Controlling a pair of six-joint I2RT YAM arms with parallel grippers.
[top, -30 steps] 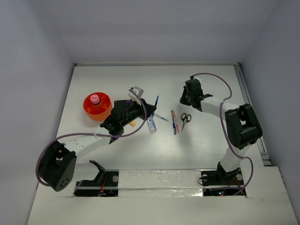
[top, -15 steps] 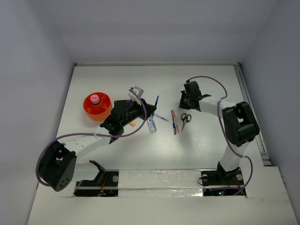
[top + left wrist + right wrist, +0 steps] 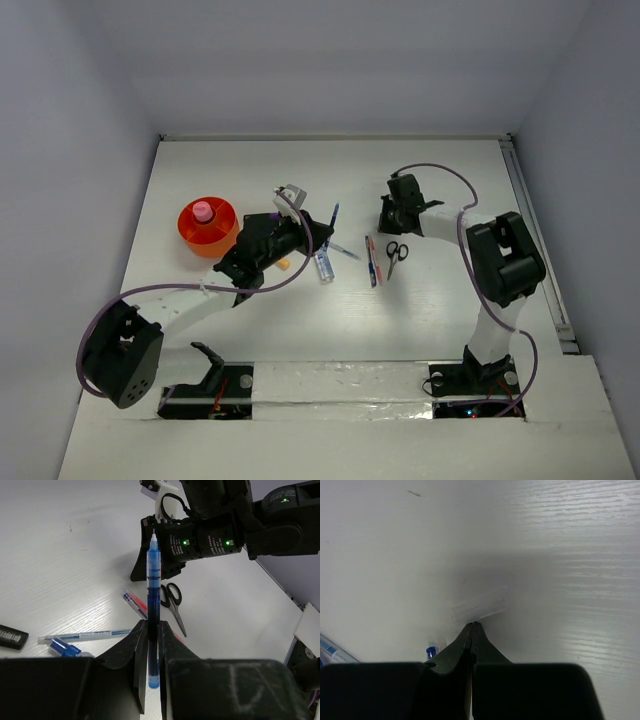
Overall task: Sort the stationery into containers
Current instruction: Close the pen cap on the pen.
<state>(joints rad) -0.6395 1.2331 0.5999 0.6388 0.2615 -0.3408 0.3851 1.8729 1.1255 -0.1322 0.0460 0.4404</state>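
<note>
My left gripper (image 3: pixel 152 624) is shut on a blue thin pen (image 3: pixel 153 580), which sticks out past the jaws with its white tip forward; in the top view the gripper (image 3: pixel 312 234) sits right of the orange holder (image 3: pixel 207 228), the pen (image 3: pixel 333 215) pointing away. A pink-capped bottle (image 3: pixel 203 211) stands in the holder. My right gripper (image 3: pixel 473 625) is shut, its tips low over the table at a small clear piece (image 3: pixel 480 605); in the top view it (image 3: pixel 388 216) is just behind the black scissors (image 3: pixel 396 252).
Red and blue pens (image 3: pixel 372 260), a thin pen (image 3: pixel 343 250) and a blue-capped bottle (image 3: pixel 323 265) lie between the arms. A black highlighter (image 3: pixel 12 636) lies left of them. The right arm's wrist (image 3: pixel 210 535) stands close beyond the pen tip.
The right gripper has crept a little to the left and its arm has folded closer in. The left arm and its pen have not moved.
</note>
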